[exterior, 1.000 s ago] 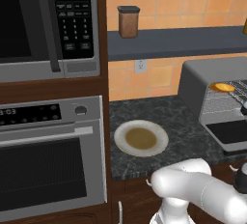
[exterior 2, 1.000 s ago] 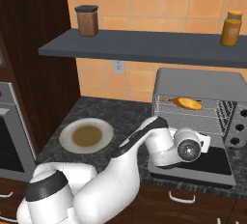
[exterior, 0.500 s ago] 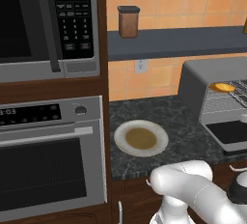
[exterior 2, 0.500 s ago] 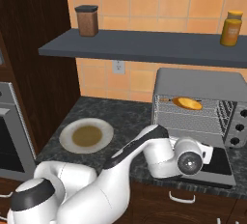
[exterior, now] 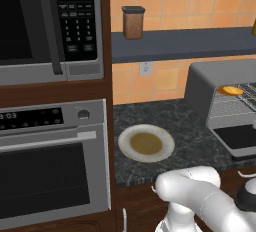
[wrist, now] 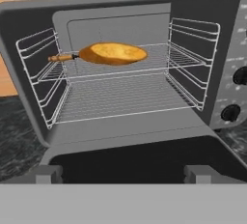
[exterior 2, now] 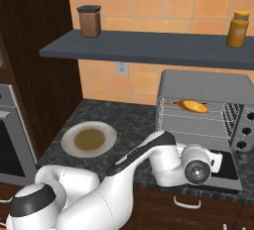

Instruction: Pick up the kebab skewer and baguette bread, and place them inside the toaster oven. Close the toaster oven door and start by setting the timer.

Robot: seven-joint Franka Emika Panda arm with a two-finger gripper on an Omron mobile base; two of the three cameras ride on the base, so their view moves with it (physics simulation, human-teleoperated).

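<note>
- A black-panelled microwave [exterior: 45, 23] sits at the far left, with a built-in wall oven [exterior: 50, 163] below it.
- On the dark shelf [exterior 2: 149, 48] a brown lidded jar [exterior 2: 90, 21] stands at the left end and a yellow-orange jar [exterior 2: 237, 28] at the right end.
- A white plate [exterior 2: 89, 139] with a brownish centre lies on the dark speckled counter [exterior: 195, 141], well left of the toaster oven.
- The toaster oven [exterior 2: 203, 83] stands at the counter's right, its cavity exposed.
- On the wire rack [wrist: 120, 97] inside, the baguette bread [wrist: 114, 53] lies toward the back left, with the kebab skewer [wrist: 60, 58] poking out from its left end; the meat chunks are hidden.
- The toaster oven door [wrist: 144, 162] hangs dropped down flat in front of the cavity.
- The gripper [wrist: 123, 174] hovers just in front of the lowered door, its fingers [wrist: 46, 174] spread wide apart and holding nothing.
- Three dark knobs [wrist: 230, 113] sit on the oven's right panel.
</note>
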